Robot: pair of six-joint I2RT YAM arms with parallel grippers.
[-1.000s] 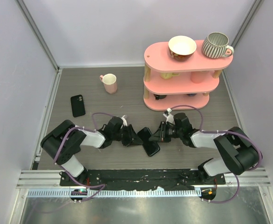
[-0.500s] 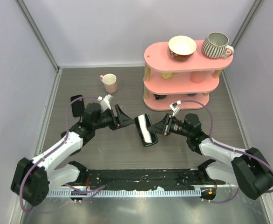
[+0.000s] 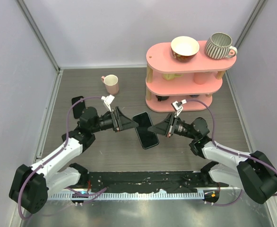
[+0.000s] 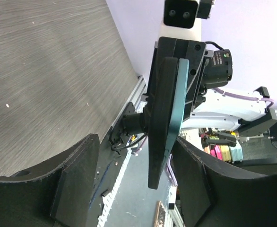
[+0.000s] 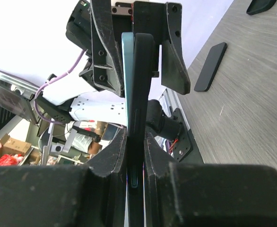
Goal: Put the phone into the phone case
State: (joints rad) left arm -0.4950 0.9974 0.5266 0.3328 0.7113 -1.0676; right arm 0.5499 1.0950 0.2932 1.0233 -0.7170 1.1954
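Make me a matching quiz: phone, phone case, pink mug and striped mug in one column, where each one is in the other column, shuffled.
1. phone
2. phone case
3. pink mug
4. striped mug

A. on the top tier of the pink shelf
B. flat on the table, far left
C. clamped in the right gripper
D. standing on the table, near the back

Pairs: 1-C, 2-B, 3-D, 4-A

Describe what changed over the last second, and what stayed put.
Both arms rose, lifting the phone well above the table. The left gripper opened and let go, so its fingers now straddle the phone without touching. The right gripper kept its grip. The case and shelf stayed put.
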